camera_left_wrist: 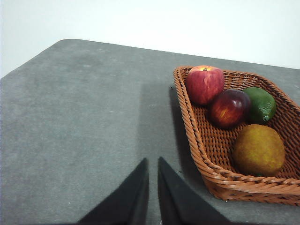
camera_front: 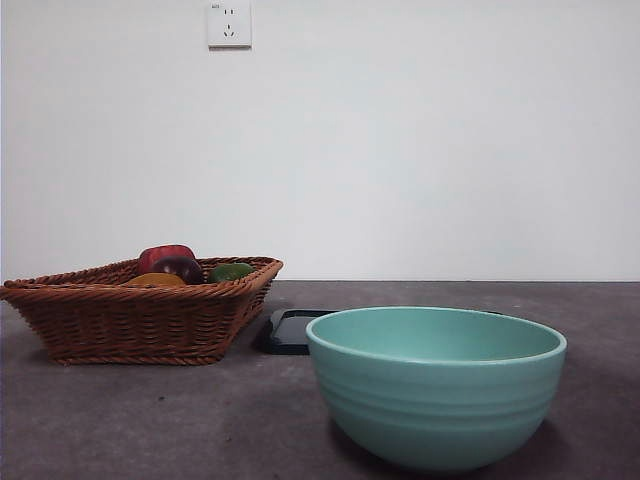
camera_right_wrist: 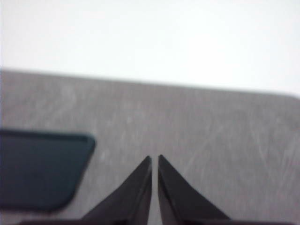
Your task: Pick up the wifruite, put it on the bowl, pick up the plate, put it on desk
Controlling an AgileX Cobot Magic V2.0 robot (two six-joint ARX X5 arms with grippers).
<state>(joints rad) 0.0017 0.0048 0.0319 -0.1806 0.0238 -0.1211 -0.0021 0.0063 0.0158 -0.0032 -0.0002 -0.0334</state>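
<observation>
The orange-brown wifruite (camera_left_wrist: 258, 150) lies in a brown wicker basket (camera_left_wrist: 211, 164), at the end nearest my left gripper; in the front view only its top (camera_front: 155, 280) shows above the basket rim (camera_front: 140, 292). The pale teal bowl (camera_front: 436, 385) stands empty at the front right of the desk (camera_front: 150, 420). A dark flat plate (camera_front: 292, 331) lies behind the bowl and beside the basket; it also shows in the right wrist view (camera_right_wrist: 40, 168). My left gripper (camera_left_wrist: 153, 161) is shut above bare desk beside the basket. My right gripper (camera_right_wrist: 154, 158) is shut above bare desk beside the plate.
The basket also holds a red apple (camera_left_wrist: 205, 83), a dark red fruit (camera_left_wrist: 229, 108) and a green fruit (camera_left_wrist: 260, 104). A white wall with a socket (camera_front: 229, 23) stands behind the desk. The desk's far corner shows in the left wrist view (camera_left_wrist: 70, 42).
</observation>
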